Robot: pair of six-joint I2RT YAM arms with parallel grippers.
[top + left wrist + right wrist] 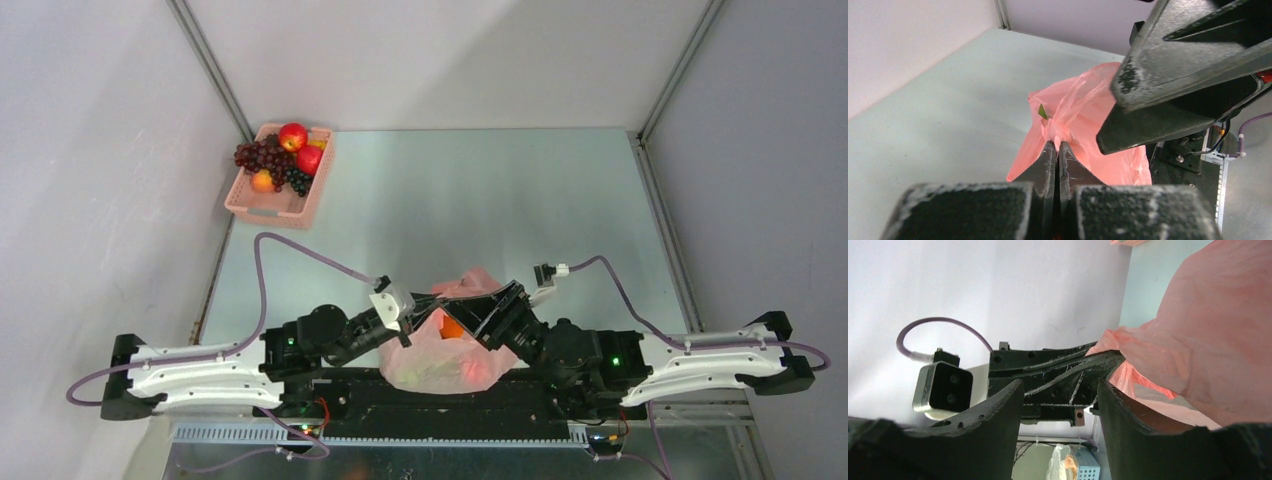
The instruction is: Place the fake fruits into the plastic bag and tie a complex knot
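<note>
Plastic bag (445,350), pink translucent, sits at near edge of bench (480,200), betw the two arm bases, just in front of the black base rail. Thru the film in top view: an orange (452,328) up near the mouth, a reddish fruit (478,372) low on the right, sth greenish low left, can't ID it.

Left claw (412,322) comes in from the left at bag top. Left wrist view: left claw (1058,145) closed tight, gripping a bunched pinch of plastic bag (1083,125) film; fingertips meet w/ pink film gathered right at the tips. Small green leaf tip poking out of the bag just above the pinch.

Right claw (465,310) reaches in from the right, over the bag mouth, jaws apart. Right wrist view: right claw (1060,385) open, clear gap betw the fingers, nothing clamped; plastic bag (1218,325) film drapes over the outer side of the right-hand finger (1133,425). Left claw's black body shows beyond the gap, close by.

Mid bench bare, pale green-grey.

Far left corner: pink lattice basket (262,205) against the wall, w/ more fake fruits: two red apples (293,136), purple grape bunch (258,155), another orange-coloured fruit (262,181), darker grapes (298,181). Well apart from bag and both claws.
</note>
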